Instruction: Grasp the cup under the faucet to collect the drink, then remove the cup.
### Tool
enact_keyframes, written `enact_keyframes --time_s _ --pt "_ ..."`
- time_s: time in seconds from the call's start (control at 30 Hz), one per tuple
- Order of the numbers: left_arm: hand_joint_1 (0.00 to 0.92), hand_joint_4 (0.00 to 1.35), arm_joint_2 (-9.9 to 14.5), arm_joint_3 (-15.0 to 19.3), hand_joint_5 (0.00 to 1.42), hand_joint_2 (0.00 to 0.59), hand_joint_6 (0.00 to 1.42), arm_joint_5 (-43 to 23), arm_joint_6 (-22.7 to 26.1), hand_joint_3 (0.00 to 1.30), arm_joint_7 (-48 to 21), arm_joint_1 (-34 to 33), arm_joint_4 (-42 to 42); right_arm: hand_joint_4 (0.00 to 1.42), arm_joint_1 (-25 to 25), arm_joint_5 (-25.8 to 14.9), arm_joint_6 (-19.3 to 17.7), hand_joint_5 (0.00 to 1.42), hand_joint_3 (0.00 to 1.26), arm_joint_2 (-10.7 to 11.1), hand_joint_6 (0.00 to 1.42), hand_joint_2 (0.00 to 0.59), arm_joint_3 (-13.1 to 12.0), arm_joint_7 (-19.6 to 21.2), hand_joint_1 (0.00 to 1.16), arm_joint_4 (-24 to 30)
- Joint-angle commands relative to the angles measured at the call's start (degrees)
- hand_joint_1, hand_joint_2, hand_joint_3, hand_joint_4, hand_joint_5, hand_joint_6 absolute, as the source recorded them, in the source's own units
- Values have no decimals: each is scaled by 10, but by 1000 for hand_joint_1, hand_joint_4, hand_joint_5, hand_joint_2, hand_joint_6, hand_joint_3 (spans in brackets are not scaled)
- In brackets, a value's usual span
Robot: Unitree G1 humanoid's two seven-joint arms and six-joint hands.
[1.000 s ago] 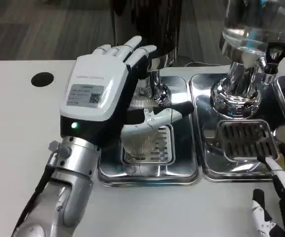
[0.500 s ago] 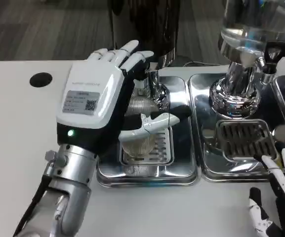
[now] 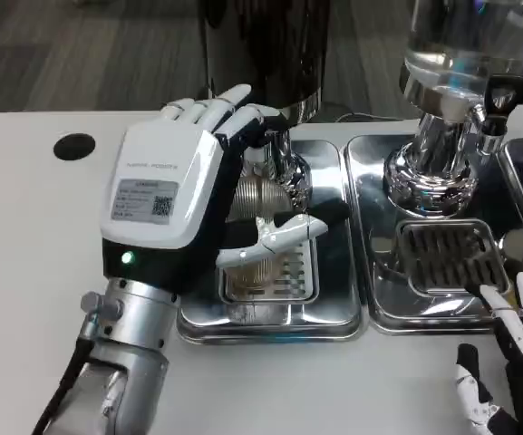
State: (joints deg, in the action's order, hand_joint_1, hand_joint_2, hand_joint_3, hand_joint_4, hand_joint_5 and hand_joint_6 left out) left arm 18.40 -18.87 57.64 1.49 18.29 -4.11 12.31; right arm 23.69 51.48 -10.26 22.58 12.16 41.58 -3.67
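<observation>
Left hand upright, grasping the ribbed cup; right hand released.

Glossy white plastic shell on the left hand, brushed silver metal along its forearm. The cup looks ribbed and translucent. Mirror-polished steel drip tray, shiny chrome dispenser base, and a matt white table.

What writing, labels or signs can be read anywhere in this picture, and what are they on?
Small grey brand lettering on the white back of the left hand: too blurred to read.
White sticker with printed lines and a square QR code, on that hand's back: too small to read.
Green light near the wrist: a lamp, no text.
Nothing else readable.
</observation>
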Motion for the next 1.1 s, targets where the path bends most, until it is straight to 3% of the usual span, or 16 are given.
enact_keyframes --time_s 0.03,0.13,0.23,1.1 --pt "0 300 2 -1 430 92 375 12 0 468 6 19 -10 0 -3 -3 -2 0 187 1 65 502 1 -2 232 -1" --pt "0 363 -4 2 550 92 549 13 1 506 20 25 -11 0 -5 -4 -3 0 187 0 65 502 1 -3 233 -4" --pt "0 420 -11 -1 603 93 593 20 4 534 34 29 -18 0 -8 -3 -1 0 187 0 65 502 3 -5 235 -5" --pt "0 435 -4 5 589 93 567 20 -7 548 55 32 -34 0 -5 9 14 0 187 -3 79 502 7 -19 241 20"
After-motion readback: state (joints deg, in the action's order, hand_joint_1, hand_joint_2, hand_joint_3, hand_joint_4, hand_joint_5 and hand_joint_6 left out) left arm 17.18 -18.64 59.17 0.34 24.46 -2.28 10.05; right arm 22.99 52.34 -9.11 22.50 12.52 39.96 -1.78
